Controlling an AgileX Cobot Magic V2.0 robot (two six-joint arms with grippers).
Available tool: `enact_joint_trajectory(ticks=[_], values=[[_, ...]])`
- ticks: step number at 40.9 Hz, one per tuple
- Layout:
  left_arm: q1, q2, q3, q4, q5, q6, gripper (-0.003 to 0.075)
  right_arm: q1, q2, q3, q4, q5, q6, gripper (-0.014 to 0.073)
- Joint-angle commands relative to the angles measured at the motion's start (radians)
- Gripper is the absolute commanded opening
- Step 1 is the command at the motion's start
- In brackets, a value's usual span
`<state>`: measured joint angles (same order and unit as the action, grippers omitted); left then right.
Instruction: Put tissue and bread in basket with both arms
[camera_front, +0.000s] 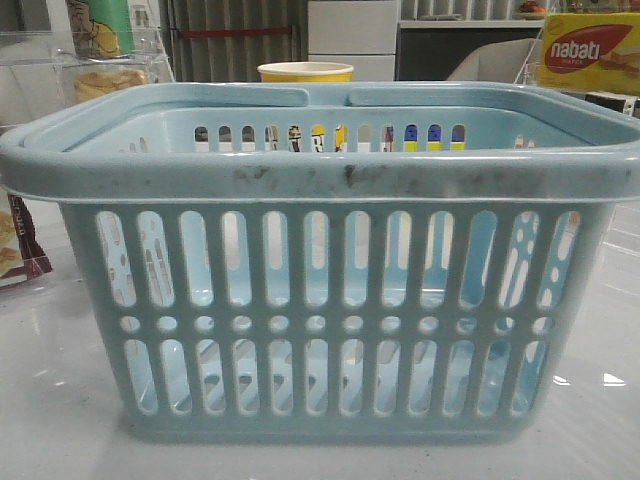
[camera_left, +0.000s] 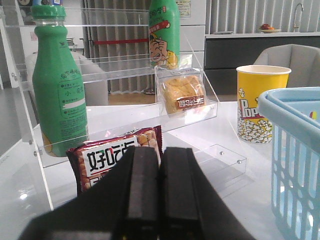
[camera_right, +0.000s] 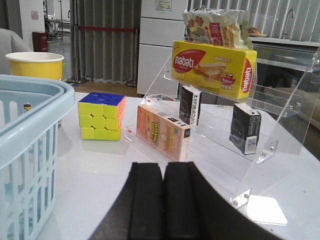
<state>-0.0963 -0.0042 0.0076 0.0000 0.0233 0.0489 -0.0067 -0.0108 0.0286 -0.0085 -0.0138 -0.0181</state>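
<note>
At centre frame the basket (camera_front: 320, 270) looks empty; both claws, left claw (camera_left: 159, 192) and right claw (camera_right: 163, 200), are clenched on nothing. The bread (camera_left: 182, 95) sits shelved upper centre, a tissue (camera_right: 245, 127) likewise at right, so nothing is done yet

A pale blue-grey basket (camera_front: 320, 270), its rim smudged dark, carries vertical slots and a row of round holes. The bread (camera_left: 181, 92) shows golden-yellow under a brown-and-white label. Two green bottles (camera_left: 59, 85), a yellow popcorn cup (camera_left: 257, 102) with red lettering, a yellow-and-red wafer box (camera_right: 212, 67) and a yellow, blue and orange puzzle cube (camera_right: 101, 116) add brightness; both grippers are black.
</note>
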Motion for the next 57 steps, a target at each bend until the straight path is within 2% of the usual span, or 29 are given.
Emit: enact_joint_trajectory(ticks=[1, 32, 40, 45, 50, 57], values=[[0.000, -0.017, 0.005, -0.006, -0.084, -0.007, 0.0093, -0.006, -0.019, -0.005, 0.001, -0.095, -0.005, 0.0059], [0.000, -0.017, 0.005, -0.006, -0.084, -0.007, 0.0093, -0.006, -0.019, -0.006, 0.001, -0.120, -0.005, 0.0059], [0.000, -0.017, -0.004, -0.006, -0.133, -0.007, 0.0093, -0.006, -0.019, -0.027, 0.009, -0.111, -0.004, 0.0059], [0.000, -0.017, -0.089, -0.006, -0.127, -0.007, 0.0093, -0.006, -0.019, -0.111, 0.026, -0.039, -0.004, 0.0059], [0.000, -0.009, -0.220, -0.006, -0.095, -0.007, 0.0093, -0.006, -0.016, -0.249, 0.029, 0.095, -0.004, 0.0059], [0.000, 0.071, -0.444, -0.006, 0.065, -0.007, 0.0093, -0.006, 0.059, -0.446, 0.029, 0.249, -0.004, 0.0059]])
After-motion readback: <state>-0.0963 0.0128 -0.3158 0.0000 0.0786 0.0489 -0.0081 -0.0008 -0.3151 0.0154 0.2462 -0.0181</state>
